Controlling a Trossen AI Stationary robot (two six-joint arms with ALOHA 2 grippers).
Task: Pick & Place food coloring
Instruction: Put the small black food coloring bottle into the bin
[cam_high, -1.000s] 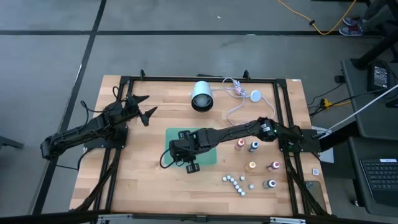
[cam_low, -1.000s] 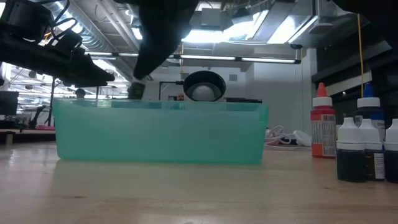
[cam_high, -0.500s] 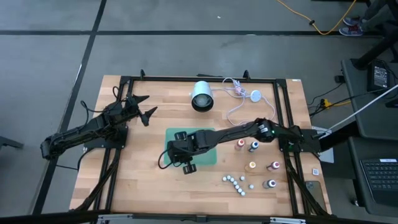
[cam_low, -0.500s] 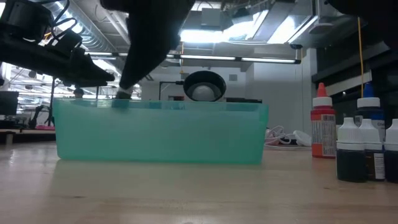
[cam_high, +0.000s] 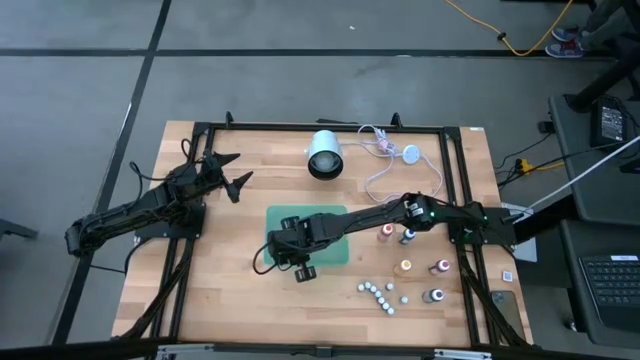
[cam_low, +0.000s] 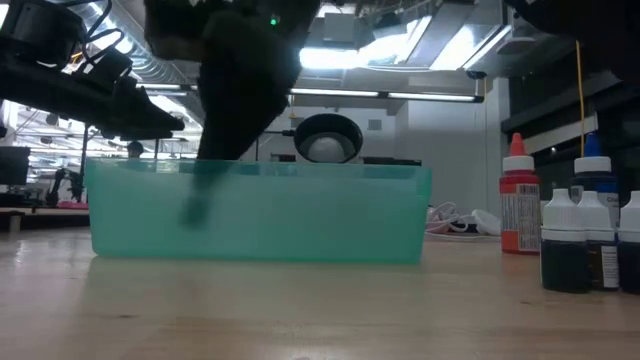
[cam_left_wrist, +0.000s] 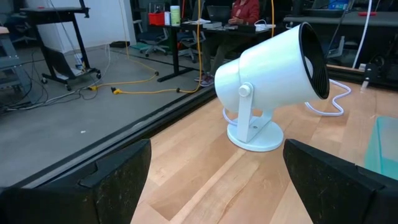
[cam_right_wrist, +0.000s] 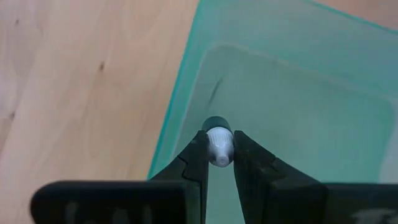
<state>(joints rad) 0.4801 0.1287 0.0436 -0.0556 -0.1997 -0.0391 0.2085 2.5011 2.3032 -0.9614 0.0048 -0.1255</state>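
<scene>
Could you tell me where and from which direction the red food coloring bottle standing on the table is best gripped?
Grip the red bottle from above, at its white collar just under the pointed red cap. It stands upright, and other bottles stand close beside it, so a side approach risks knocking them. The right pincer is busy holding a small bottle over the green bin.

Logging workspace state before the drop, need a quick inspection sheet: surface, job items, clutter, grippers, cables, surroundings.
Surface: wooden table, bare wood near the front.
Job's things: teal bin mid-table; one small white-capped bottle held over the bin's inside; five food coloring bottles standing right of the bin; small white-capped bottles near the front right.
Clutter: white desk fan at the back.
Grippers: right gripper lowered into the bin, jaws shut on the bottle; left gripper parked at the left, jaws open.
Cables: white fan cord looped on the table; yellow cable on the floor.
Surroundings: a seated person at a far desk.
</scene>
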